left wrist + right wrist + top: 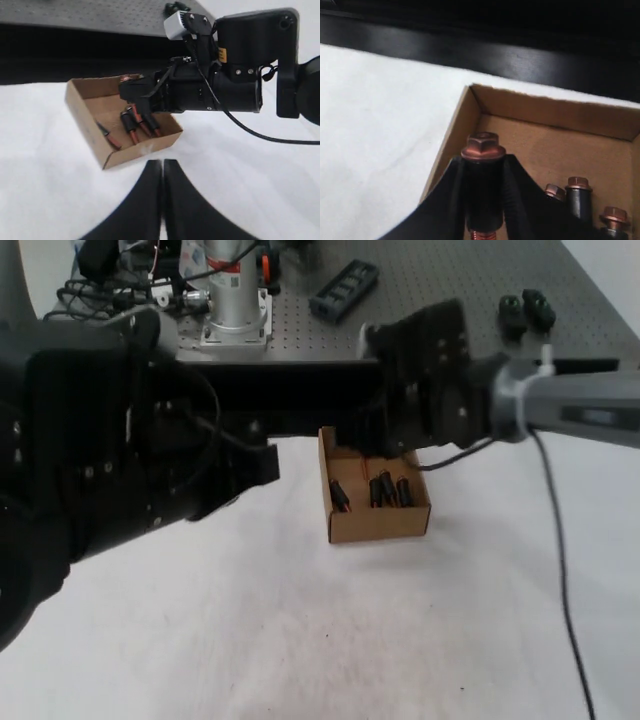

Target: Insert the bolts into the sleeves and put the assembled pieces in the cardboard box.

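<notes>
The open cardboard box [375, 525] stands on the white cloth with several assembled bolt-and-sleeve pieces [385, 490] lying inside. My right gripper [483, 165] hovers over the box's [545, 107] far corner. It is shut on one assembled piece [482, 200], a copper-headed bolt in a black sleeve, held upright. The left wrist view has this right gripper [135, 92] low over the box [80, 107], above the pieces [135, 127]. My left gripper [162, 167] is shut with nothing in it, a short way off the box's left side, over bare cloth.
Behind the cloth runs a perforated metal bench with a metal post [235, 290], a dark slotted tray [343, 288], small black parts [525, 310] and cables. The left arm's bulk [100, 470] fills the left side. A cable [560, 540] trails from the right arm.
</notes>
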You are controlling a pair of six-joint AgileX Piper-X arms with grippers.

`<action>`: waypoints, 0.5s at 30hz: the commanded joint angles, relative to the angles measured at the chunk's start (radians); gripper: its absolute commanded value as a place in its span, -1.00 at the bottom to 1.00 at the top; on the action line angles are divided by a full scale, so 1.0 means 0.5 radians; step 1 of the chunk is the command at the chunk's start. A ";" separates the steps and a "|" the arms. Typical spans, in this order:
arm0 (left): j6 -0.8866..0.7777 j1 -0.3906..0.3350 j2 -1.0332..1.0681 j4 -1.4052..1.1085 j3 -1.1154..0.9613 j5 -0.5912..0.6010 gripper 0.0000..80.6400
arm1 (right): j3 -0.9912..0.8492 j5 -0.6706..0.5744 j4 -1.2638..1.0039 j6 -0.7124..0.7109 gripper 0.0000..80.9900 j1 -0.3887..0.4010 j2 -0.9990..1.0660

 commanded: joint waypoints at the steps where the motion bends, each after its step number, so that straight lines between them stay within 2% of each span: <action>1: 0.011 0.001 -0.072 0.206 0.003 -0.204 -0.98 | -0.150 0.009 0.102 0.001 -0.96 -0.007 0.095; 4: 0.011 0.001 -0.174 0.291 0.099 -0.265 -0.98 | -0.190 -0.022 0.169 0.001 -1.00 -0.007 0.160; 5: 0.001 0.001 -0.221 0.295 0.149 -0.265 -0.98 | -0.190 -0.059 0.179 0.001 -0.92 -0.013 0.171; 9: -0.115 0.001 -0.457 0.310 0.378 -0.279 -0.98 | -0.190 -0.122 0.216 0.001 -0.34 -0.033 0.162; 11: -0.169 0.001 -0.593 0.356 0.487 -0.294 -0.98 | -0.190 -0.125 0.223 0.001 -0.15 -0.046 0.128; 13: -0.181 0.001 -0.708 0.432 0.564 -0.300 -0.98 | -0.190 -0.139 0.267 0.001 -0.15 -0.065 0.062; 15: -0.183 0.001 -0.829 0.552 0.618 -0.329 -0.98 | -0.162 -0.160 0.354 0.001 -0.27 -0.087 -0.056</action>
